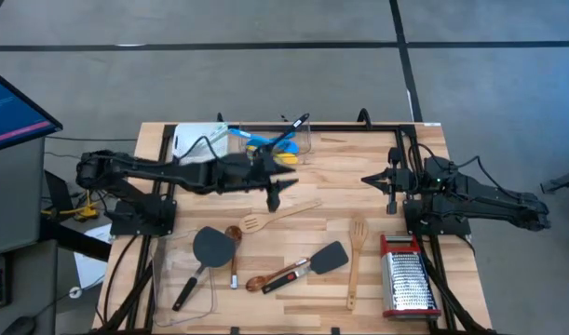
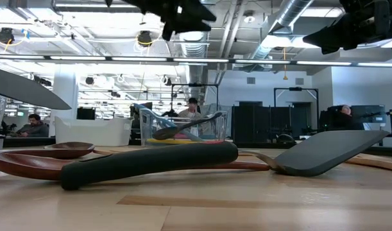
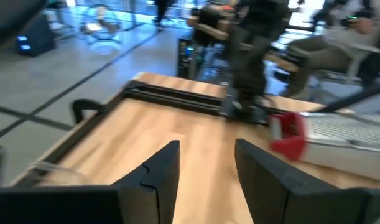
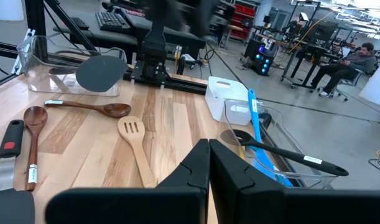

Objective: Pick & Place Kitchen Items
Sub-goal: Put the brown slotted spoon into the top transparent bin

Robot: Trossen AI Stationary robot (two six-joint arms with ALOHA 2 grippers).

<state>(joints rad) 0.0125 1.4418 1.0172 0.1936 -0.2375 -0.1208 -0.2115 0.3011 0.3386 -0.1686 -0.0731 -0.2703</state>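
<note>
Lying scattered across the near half of the wooden tabletop (image 1: 377,177), several kitchen items are seen: a dark grey spatula (image 1: 327,258), a black-handled spatula (image 1: 208,249), wooden spoons (image 1: 234,244) and a slotted wooden spatula (image 1: 357,244). Just beyond them, the left claw (image 1: 273,194) is held above the board with its fingers parted and nothing between them. The right claw (image 1: 391,186) is parked at the right edge, fingers pressed shut and empty. A missed grasp is judged the main risk: the handles lie flat and crossed, so a neighbouring utensil could be nudged or dragged along. At the far edge, a clear tub (image 1: 265,141) is seen holding a blue spoon (image 1: 265,145) and a black slotted spoon (image 1: 291,130); its long handles overhang and could be knocked. Farther off, a workshop with desks and seated people is visible.
</note>
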